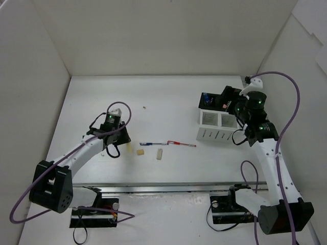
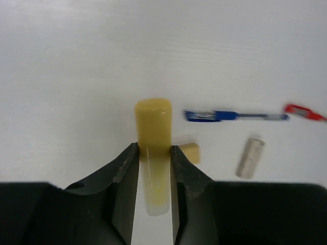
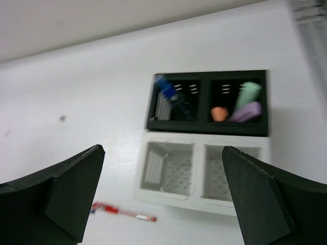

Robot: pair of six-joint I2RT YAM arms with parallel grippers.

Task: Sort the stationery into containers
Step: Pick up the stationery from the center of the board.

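Observation:
My left gripper point(image 2: 154, 150) point(image 1: 112, 148) is low over the table, jaws shut on a yellow marker pen point(image 2: 152, 122) whose capped end sticks out past the fingertips. Just to its right lie a small beige eraser point(image 2: 191, 152) point(image 1: 140, 151), a pale grey-beige stub point(image 2: 250, 157) point(image 1: 159, 153), a thin blue pen point(image 2: 230, 116) point(image 1: 149, 144) and a thin red pen point(image 2: 304, 111) point(image 3: 122, 213). My right gripper point(image 3: 162, 153) point(image 1: 239, 111) hangs open and empty above the containers: a white two-compartment box point(image 3: 202, 199) point(image 1: 215, 127) joined to a black one point(image 3: 204, 76).
In the black box, one compartment holds a blue-capped pen point(image 3: 168, 92). The other holds orange point(image 3: 218, 113), green point(image 3: 248, 93) and purple point(image 3: 246, 112) markers. A tiny speck point(image 1: 145, 107) lies far back on the table. White walls enclose the table on three sides.

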